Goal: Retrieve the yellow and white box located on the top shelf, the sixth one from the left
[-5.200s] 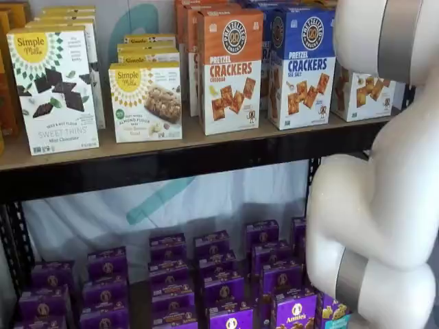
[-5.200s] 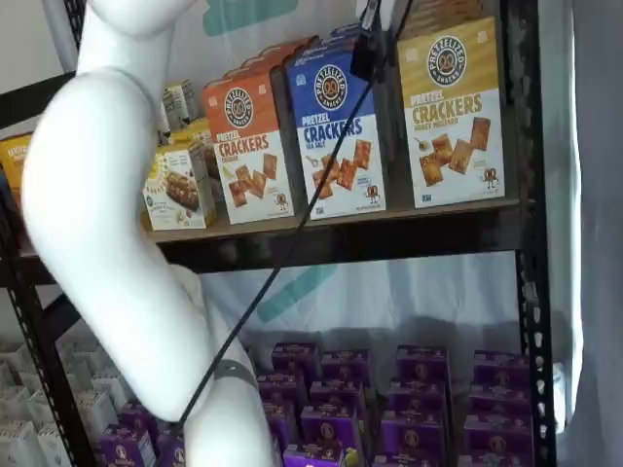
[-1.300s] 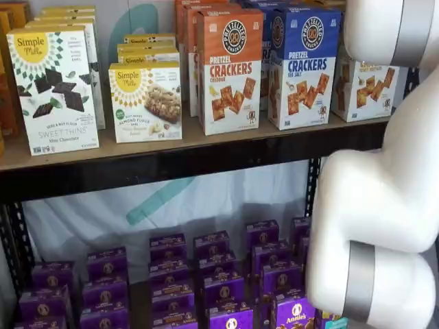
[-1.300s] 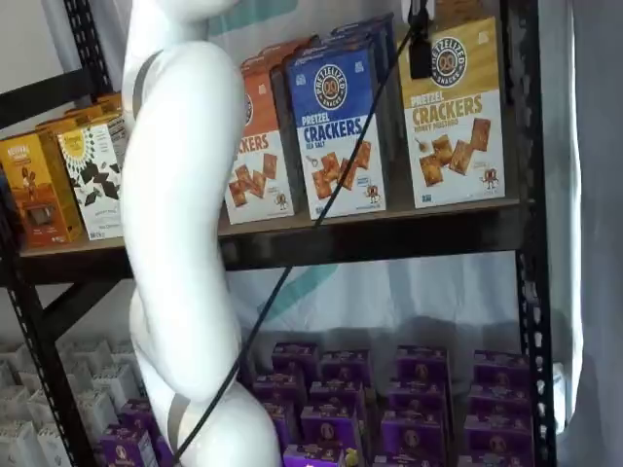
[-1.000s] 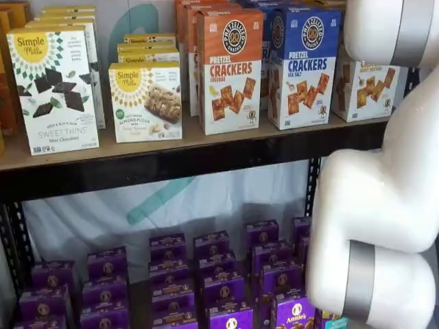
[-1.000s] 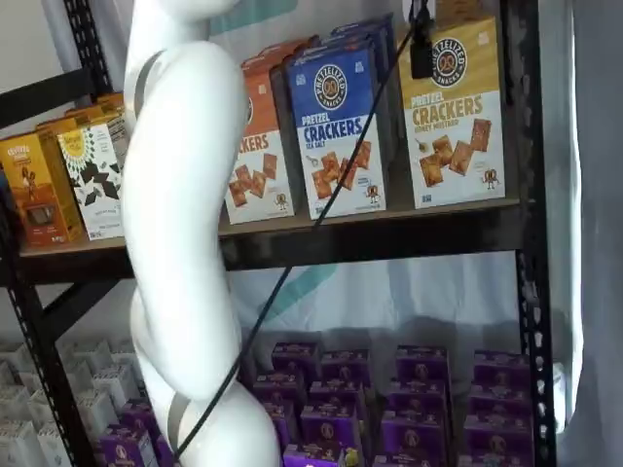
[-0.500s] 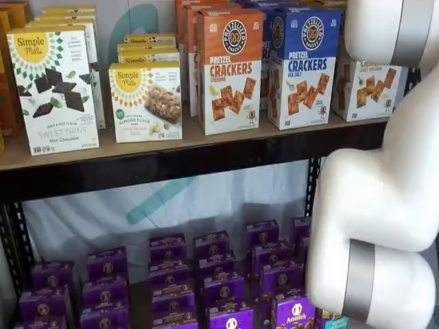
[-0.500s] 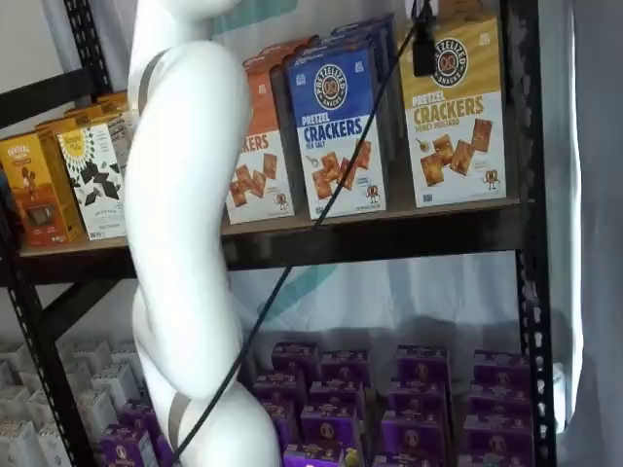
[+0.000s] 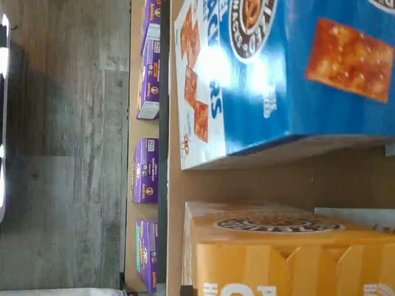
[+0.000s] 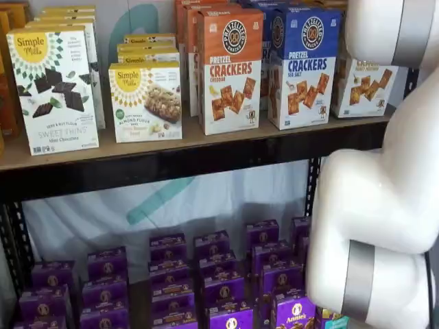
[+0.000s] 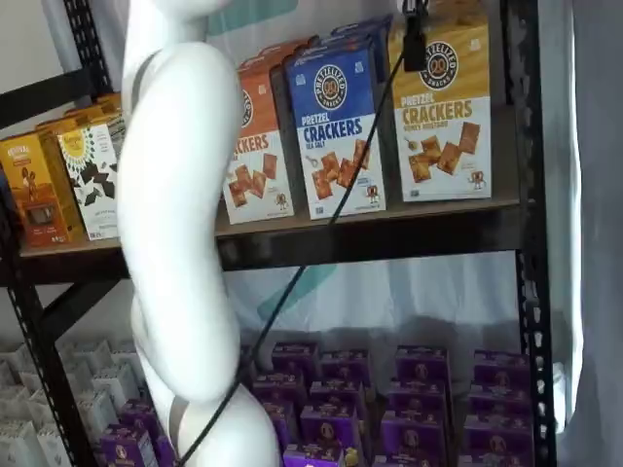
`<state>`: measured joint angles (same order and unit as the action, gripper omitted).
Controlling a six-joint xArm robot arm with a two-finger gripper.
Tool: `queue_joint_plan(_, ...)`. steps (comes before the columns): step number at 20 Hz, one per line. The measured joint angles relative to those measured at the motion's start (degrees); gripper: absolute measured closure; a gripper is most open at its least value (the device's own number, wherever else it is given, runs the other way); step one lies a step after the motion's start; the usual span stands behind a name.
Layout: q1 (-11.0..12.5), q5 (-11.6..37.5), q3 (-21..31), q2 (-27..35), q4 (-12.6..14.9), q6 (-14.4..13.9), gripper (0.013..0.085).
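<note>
The pincer (image 11: 417,44) shows in a shelf view only as a black finger at the top edge, against the upper front of the yellow box (image 11: 443,107). It is clamped on that box, which hangs tilted, its lower edge lifted just clear of the top shelf (image 11: 389,229). The box is tall matte cardboard, mustard above and white below, with a round dark logo and square brown cracker pictures. In the other shelf view its lower part (image 10: 362,86) shows at the far right, tilted too. A black cable (image 11: 321,229) slants down from the finger across the shelf front.

Just left stands the blue box (image 11: 338,126), then the orange box (image 10: 230,68), both upright. The wrist view shows the yellow box's top flaps (image 9: 278,259) close up beside the blue box's glossy face (image 9: 296,68).

The arm (image 11: 180,224), smooth white with grey joint bands, rises in a curved column before the rack. The shelf is a light tan board with a black edge. Purple boxes (image 10: 219,281) crowd the lower level; the floor (image 9: 62,123) is grey wood-grain planking.
</note>
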<state>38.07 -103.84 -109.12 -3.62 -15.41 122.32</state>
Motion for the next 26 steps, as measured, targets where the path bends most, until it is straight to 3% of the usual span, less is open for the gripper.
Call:
queue_joint_plan(8,2.9,0.2,6.5,-7.4,-0.8,2.6,0.033)
queue_joint_plan(16,5.3,-2.8,14.7,-16.4,1.2,5.4,0.033)
queue_joint_plan(20,3.9,-4.3,19.1,-21.2,2.2,4.3,0.033)
queue_joint_plan(26,-1.4,-5.0,25.4,-27.3,4.9,0.1,0.033)
